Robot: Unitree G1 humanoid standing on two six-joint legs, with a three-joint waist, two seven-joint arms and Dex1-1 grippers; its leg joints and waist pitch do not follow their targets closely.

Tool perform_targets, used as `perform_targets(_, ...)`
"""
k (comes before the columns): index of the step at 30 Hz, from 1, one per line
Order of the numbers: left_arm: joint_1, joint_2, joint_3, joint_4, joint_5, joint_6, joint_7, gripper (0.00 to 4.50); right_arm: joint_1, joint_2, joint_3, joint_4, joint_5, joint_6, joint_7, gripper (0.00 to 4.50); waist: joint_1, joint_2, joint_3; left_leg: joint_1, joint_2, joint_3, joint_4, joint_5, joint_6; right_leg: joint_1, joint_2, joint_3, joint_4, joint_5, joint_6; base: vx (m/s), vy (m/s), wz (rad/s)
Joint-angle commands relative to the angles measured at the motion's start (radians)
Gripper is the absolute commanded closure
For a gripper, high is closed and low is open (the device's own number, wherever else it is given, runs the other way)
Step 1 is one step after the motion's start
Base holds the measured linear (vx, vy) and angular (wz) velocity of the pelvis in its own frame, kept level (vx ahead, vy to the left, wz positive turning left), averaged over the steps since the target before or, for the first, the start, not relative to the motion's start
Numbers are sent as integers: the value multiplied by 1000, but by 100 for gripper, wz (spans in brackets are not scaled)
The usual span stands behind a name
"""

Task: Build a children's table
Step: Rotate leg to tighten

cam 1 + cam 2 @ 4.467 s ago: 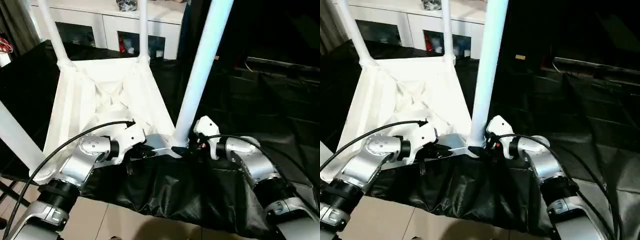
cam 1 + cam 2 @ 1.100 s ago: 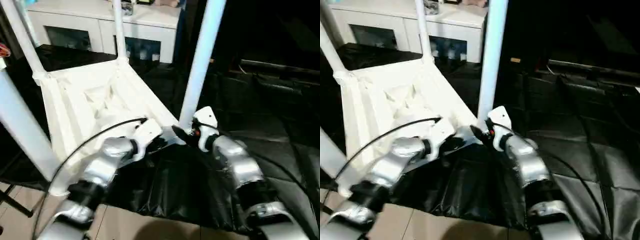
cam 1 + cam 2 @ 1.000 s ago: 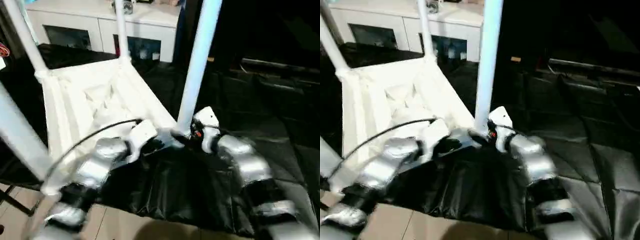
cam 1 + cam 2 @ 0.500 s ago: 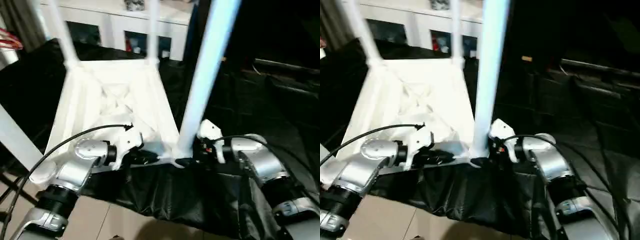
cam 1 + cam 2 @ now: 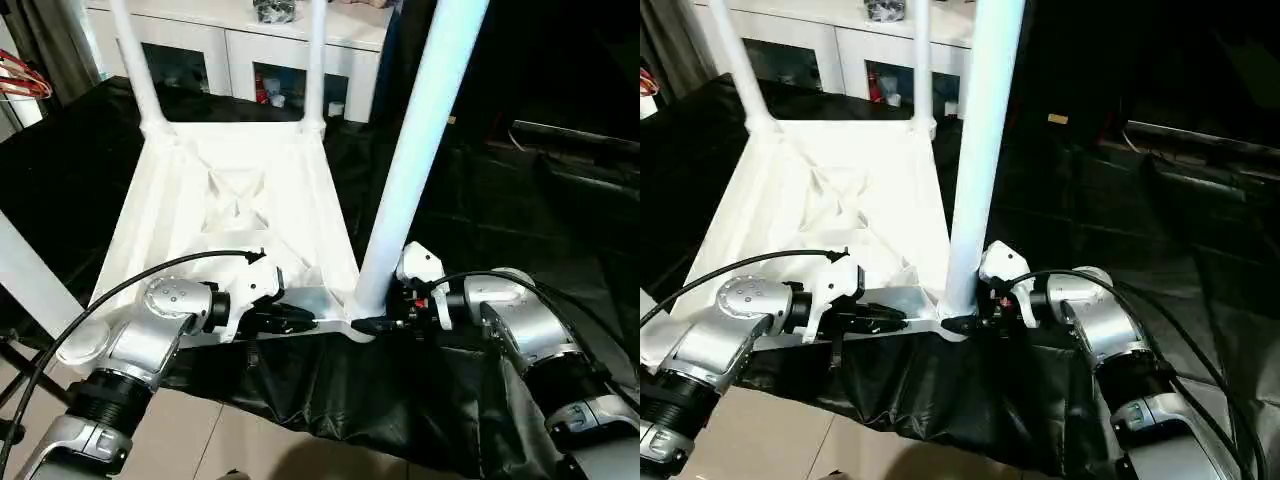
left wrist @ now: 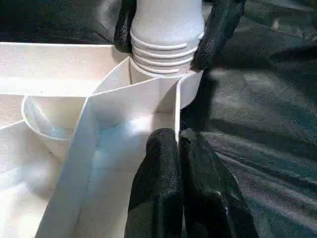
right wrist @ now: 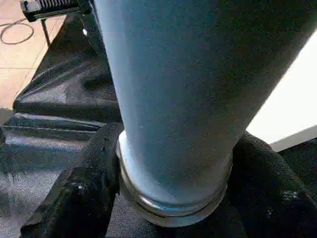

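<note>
Tabletop (image 5: 240, 215): white plastic, lying upside down on a black-draped surface (image 5: 480, 230), ribbed underside facing up. Near edge is sitting just ahead of the robot's forearms.

Legs: four white tubes standing up from the corner sockets. Far-left leg (image 5: 135, 65) and far-right leg (image 5: 317, 60) are rising at the back corners; near-left leg (image 5: 30, 285) is slanting off the picture's left edge; near-right leg (image 5: 420, 150) is rising tall between the two arms, its ribbed foot (image 6: 166, 47) sitting in the socket at the corner.

Left gripper (image 6: 178, 163): fingers pressed together, pinching a thin upright rib of the tabletop just beside the near-right socket.

Right gripper (image 7: 168, 163): fingers (image 7: 86, 183) are wrapping both sides of the near-right leg's base, touching the tube at its collar. From the left wrist view, its black fingertips (image 6: 220, 29) are hugging the tube at the threads.

Cabinet (image 5: 270, 50): white, glass-doored, standing behind the tabletop.
</note>
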Motion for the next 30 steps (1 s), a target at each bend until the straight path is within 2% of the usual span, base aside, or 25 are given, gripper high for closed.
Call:
perform_targets(1,-35,-39,-1,-13,-17,-30,38,450,13,18,1,-23,20,1,-9,173,-4,0,-65,21,55,-24,-63,-187,32,48,-97,68,-80,-252,-170,0,0,0)
perform_targets(2,-52,-69,1,12,12,-21,113,450,20,54,-10,-12,8,-12,-88,173,-8,-2,-63,18,55,-24,-66,-184,31,47,-96,68,-81,-265,-161,0,0,0)
perform_targets(3,-58,-80,1,21,22,-20,138,450,22,67,-14,-6,4,-14,-116,173,-9,-1,-61,21,54,-24,-66,-196,26,44,-96,68,-85,-284,-158,0,0,0)
perform_targets(4,-68,-100,0,32,33,-12,176,450,19,92,-20,9,-7,-8,-178,174,-12,-4,-62,19,53,-27,-66,-205,19,48,-98,66,-86,-313,-149,0,0,0)
perform_targets(6,-86,-146,-2,47,52,12,251,450,15,146,-32,37,-22,7,-295,174,-15,-1,-61,22,53,-28,-66,-214,8,43,-98,67,-89,-333,-143,0,0,0)
perform_targets(7,-96,-172,-5,51,61,28,287,450,13,178,-37,49,-31,14,-359,175,-23,-3,-59,18,52,-30,-69,-217,1,46,-99,66,-89,-341,-142,0,0,0)
perform_targets(8,-104,-194,-8,55,71,40,320,450,11,206,-40,60,-40,19,-415,175,-26,-4,-61,19,51,-31,-68,-218,-2,47,-100,65,-90,-347,-137,0,0,0)
perform_targets(10,-116,-229,-12,60,90,58,377,450,5,250,-48,75,-54,27,-501,175,-35,-3,-61,18,50,-30,-66,-218,4,46,-99,66,-90,-332,-143,0,0,0)
perform_targets(12,-128,-271,-19,70,118,75,437,450,-7,316,-72,93,-58,38,-619,175,-37,-2,-62,17,49,-29,-65,-205,12,46,-98,67,-90,-313,-145,0,0,0)
perform_targets(13,-130,-278,-20,72,123,79,449,450,-10,329,-77,95,-56,41,-636,175,-41,-1,-61,17,50,-29,-67,-199,12,43,-96,68,-89,-301,-148,0,0,0)
perform_targets(14,-133,-295,-22,75,133,86,476,450,-14,357,-89,98,-48,51,-674,175,-41,-1,-63,17,49,-30,-67,-194,11,46,-96,66,-87,-293,-149,0,0,0)
perform_targets(16,-130,-319,-42,70,155,87,501,450,-7,402,-83,78,-48,26,-688,175,-42,1,-62,16,50,-28,-66,-191,18,46,-97,68,-86,-261,-156,0,0,0)
perform_targets(18,-123,-323,-49,60,154,86,494,450,0,412,-88,59,-27,20,-664,120,-42,0,-63,15,49,-28,-67,-188,27,49,-97,68,-86,-253,-154,0,0,0)
perform_targets(19,-110,-313,-52,45,145,68,469,450,9,406,-103,30,18,31,-613,106,-41,0,-61,16,49,-27,-67,-193,35,48,-98,68,-88,-254,-152,0,0,0)
perform_targets(24,-90,-279,-48,27,136,46,419,450,12,351,-112,23,13,24,-579,66,-41,-1,-60,14,50,-27,-68,-196,38,48,-98,67,-88,-261,-152,0,0,0)
perform_targets(26,-73,-240,-43,3,126,34,365,450,9,279,-120,24,7,17,-517,52,-40,-1,-60,14,50,-27,-66,-192,44,50,-98,67,-88,-256,-154,0,0,0)
perform_targets(27,-73,-240,-43,3,126,34,365,450,9,279,-120,24,7,17,-517,52,-40,-1,-60,13,50,-27,-67,-191,45,50,-98,67,-87,-253,-155,0,0,0)
perform_targets(28,-62,-214,-40,-18,113,30,324,450,8,228,-118,20,5,23,-459,52,-38,-1,-61,13,52,-27,-66,-186,51,51,-98,67,-85,-243,-160,0,0,0)
perform_targets(29,-62,-214,-40,-18,113,30,324,450,8,228,-118,20,5,23,-459,22,-38,-1,-61,13,52,-27,-66,-186,51,51,-98,67,-85,-243,-160,0,0,0)
perform_targets(30,-54,-197,-38,-29,100,22,289,450,9,187,-108,14,6,23,-404,22,-38,0,-59,13,51,-26,-66,-182,55,49,-97,68,-86,-241,-165,0,0,0)
